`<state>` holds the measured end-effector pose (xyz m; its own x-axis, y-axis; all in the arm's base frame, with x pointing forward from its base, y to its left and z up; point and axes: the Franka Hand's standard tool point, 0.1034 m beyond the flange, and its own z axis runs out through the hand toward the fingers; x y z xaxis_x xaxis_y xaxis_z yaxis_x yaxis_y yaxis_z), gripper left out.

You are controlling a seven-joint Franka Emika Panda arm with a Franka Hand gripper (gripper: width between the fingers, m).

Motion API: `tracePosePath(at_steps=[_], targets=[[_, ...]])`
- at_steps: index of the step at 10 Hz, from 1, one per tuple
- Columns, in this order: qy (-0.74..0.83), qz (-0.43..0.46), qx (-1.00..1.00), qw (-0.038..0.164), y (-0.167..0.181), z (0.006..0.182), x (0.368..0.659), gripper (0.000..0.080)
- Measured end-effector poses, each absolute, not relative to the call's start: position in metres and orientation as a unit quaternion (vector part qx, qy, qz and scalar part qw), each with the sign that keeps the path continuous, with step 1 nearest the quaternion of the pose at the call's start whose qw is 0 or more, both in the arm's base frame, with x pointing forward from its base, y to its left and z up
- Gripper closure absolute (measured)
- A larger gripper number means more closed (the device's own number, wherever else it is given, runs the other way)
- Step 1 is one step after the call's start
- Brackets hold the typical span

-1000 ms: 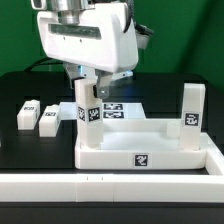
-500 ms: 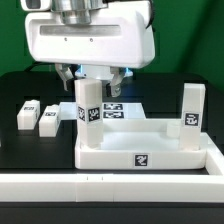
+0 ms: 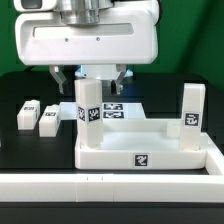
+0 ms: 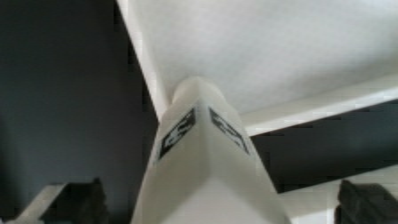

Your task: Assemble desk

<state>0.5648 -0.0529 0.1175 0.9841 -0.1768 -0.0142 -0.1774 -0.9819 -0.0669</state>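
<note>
Gripper: jaws now at their widest, up from slightly narrower a second ago, and holding nothing. It hangs over a leg, and the fingers stand apart from it on both sides. The wrist view shows the same gaps.

The leg stands upright unaided at the top's corner, on the exterior view's left. A second leg is upright on the right. Two loose legs lie on the bench.

We judge this leg released and seated, with two still to fit.
</note>
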Motion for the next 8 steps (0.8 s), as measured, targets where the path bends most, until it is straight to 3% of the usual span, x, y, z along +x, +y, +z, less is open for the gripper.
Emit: tracePosePath(at_steps=[4, 8], targets=[[-0.048, -0.002, -0.998, 0.032, -0.0541, 0.1172, 0.5651, 0.0151], [-0.211, -0.016, -0.977, 0.009, -0.0576, 0.1191, 0.5708, 0.0151]])
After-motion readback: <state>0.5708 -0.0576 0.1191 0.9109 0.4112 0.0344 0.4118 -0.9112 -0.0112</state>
